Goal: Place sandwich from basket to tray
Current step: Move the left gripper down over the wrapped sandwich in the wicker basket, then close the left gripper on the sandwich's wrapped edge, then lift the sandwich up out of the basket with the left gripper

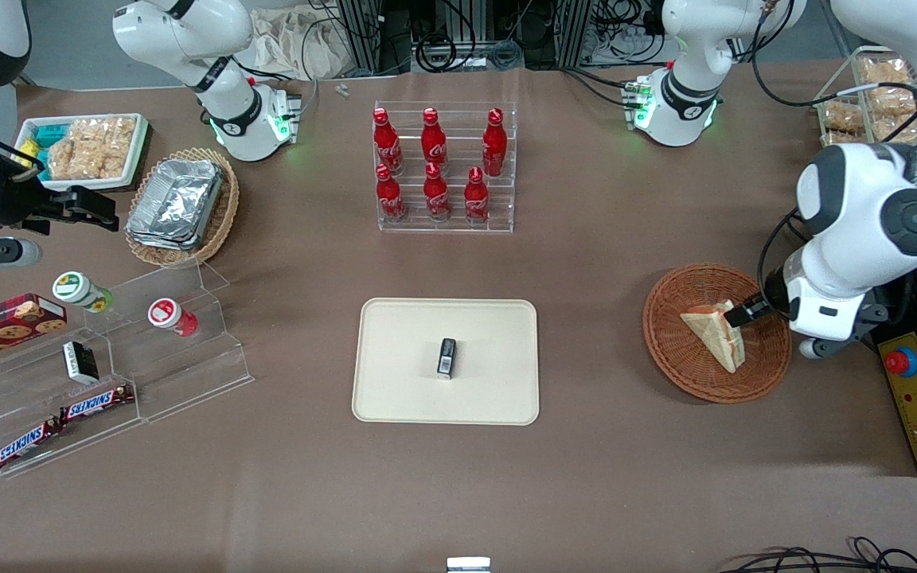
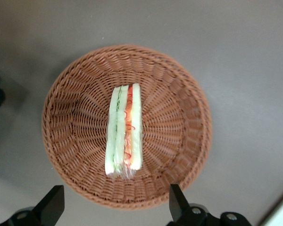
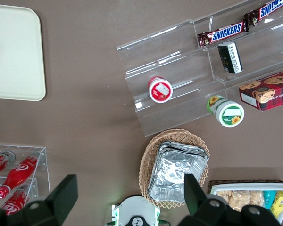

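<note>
Woven wicker basket (image 2: 75,141); sandwich (image 2: 125,132) in glossy clear wrap.

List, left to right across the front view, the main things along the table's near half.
Clear acrylic stepped stand → cream-beige rectangular tray → small dark packet on it → round reddish-brown wicker basket → wrapped sandwich wedge → open gripper above it.

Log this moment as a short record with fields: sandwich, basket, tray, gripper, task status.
sandwich: wrapped wedge lying in the basket, filling edge facing up
basket: round reddish-brown wicker, toward the working arm's end of the table
tray: cream rectangle at the table's middle, carrying a small dark packet
gripper: left gripper above the basket, fingers open and spread wider than the sandwich, not touching it
task status: sandwich not yet grasped
</note>
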{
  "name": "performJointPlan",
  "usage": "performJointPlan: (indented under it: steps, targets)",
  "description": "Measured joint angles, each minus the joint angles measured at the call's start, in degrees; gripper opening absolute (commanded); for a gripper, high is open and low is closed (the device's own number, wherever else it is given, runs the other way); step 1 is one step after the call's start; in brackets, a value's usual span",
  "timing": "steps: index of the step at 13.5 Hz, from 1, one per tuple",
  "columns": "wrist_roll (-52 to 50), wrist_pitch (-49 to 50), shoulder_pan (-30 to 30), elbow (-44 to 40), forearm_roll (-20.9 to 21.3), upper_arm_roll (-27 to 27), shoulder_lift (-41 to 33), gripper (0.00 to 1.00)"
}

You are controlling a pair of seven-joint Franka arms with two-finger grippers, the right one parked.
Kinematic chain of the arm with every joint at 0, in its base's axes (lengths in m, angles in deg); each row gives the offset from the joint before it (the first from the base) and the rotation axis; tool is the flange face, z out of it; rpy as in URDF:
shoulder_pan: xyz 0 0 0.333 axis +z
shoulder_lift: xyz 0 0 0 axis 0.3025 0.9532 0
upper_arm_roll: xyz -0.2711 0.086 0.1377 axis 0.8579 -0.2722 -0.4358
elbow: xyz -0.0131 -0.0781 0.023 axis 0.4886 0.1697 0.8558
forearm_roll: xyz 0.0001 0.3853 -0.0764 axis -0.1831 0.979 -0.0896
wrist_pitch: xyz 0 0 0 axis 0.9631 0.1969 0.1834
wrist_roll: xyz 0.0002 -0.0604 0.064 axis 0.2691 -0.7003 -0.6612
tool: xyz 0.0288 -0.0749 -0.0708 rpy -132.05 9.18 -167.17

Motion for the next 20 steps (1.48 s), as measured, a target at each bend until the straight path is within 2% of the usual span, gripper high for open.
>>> performJointPlan:
  steps: [4, 7, 12, 13, 15, 16, 20]
  targets:
    - [-2.5, -8.0, 0.1, 6.7, 0.5, -0.2, 1.1, 1.00]
    - [-4.9, -9.3, 0.1, 7.2, 2.7, -0.2, 2.8, 1.00]
    - [-5.9, -11.4, 0.1, 7.3, 3.7, -0.2, 6.1, 1.00]
    - [-5.9, -11.5, 0.1, 7.3, 3.7, -0.2, 6.5, 0.87]
    - [-6.0, -11.8, 0.1, 7.3, 3.7, -0.3, 7.3, 0.24]
    - [-6.0, -12.1, 0.1, 7.3, 3.7, -0.3, 7.7, 0.00]
    - [-6.1, -13.2, 0.1, 7.2, 3.7, -0.3, 8.2, 0.00]
